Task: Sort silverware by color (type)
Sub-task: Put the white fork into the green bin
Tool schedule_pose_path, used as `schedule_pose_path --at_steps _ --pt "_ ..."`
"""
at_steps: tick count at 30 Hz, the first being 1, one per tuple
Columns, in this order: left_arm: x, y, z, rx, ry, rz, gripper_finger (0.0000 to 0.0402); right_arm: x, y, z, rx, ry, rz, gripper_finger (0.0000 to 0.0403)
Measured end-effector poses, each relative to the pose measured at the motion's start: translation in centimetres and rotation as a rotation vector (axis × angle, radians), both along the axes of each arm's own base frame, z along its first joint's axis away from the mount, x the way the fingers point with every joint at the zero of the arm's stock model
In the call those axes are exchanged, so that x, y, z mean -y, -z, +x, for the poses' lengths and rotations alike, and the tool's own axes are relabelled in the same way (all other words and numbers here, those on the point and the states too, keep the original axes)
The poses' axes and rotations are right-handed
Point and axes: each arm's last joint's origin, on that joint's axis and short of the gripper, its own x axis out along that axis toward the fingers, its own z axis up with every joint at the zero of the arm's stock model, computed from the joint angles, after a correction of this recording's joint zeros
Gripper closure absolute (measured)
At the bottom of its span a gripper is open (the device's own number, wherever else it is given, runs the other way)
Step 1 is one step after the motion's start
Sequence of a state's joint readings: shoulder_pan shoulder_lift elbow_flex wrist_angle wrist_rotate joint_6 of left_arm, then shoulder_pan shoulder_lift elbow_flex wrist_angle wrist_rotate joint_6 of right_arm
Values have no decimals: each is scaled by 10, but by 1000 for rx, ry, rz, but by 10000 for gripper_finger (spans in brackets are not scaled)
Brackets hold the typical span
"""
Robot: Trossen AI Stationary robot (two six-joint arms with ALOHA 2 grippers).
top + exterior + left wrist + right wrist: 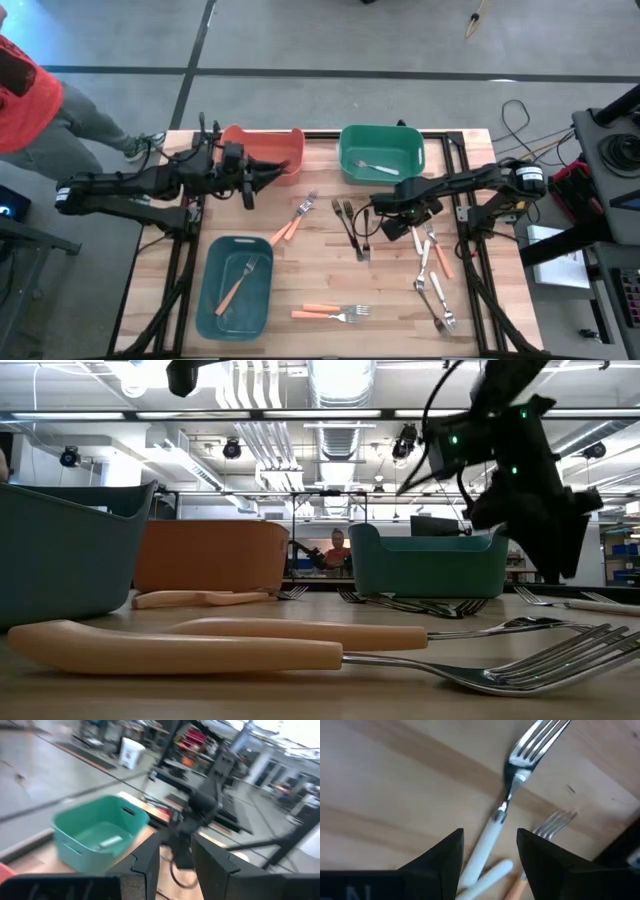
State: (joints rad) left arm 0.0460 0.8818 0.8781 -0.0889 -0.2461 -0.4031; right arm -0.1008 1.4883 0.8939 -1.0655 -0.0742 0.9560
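White-handled fork [492,827] lies flat on the wooden table [380,785], long axis running away from the right gripper [487,862], tines at the far end. That gripper hangs above its handle, fingers well apart, holding nothing.

Low view: two orange-handled forks [300,645] lie close in front on the bench [60,695], handles left, tines right. Behind, L to R: teal bin [60,555] at the left edge, orange bin [212,556], green bin [430,565]. Another orange handle [200,598] lies by the orange bin. Black forks [400,603] lie before the green bin. A dark arm [520,470] w/ green lights hangs at upper right. A person [337,550] sits far back.
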Motion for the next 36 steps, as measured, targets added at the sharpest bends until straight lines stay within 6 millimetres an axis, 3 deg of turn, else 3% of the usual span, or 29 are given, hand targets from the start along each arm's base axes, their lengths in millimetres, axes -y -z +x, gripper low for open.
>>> schedule_pose_path --at_steps 11,19,36 --pt "-4 -41 -10 62 -149 159 306 4 24 -12 14 -2 5 227" --pt "-5 -46 -12 58 -184 188 306 4 32 -14 50 -7 5 231" --pt "-7 -44 -12 35 -240 187 306 4 33 -9 110 -46 32 370"
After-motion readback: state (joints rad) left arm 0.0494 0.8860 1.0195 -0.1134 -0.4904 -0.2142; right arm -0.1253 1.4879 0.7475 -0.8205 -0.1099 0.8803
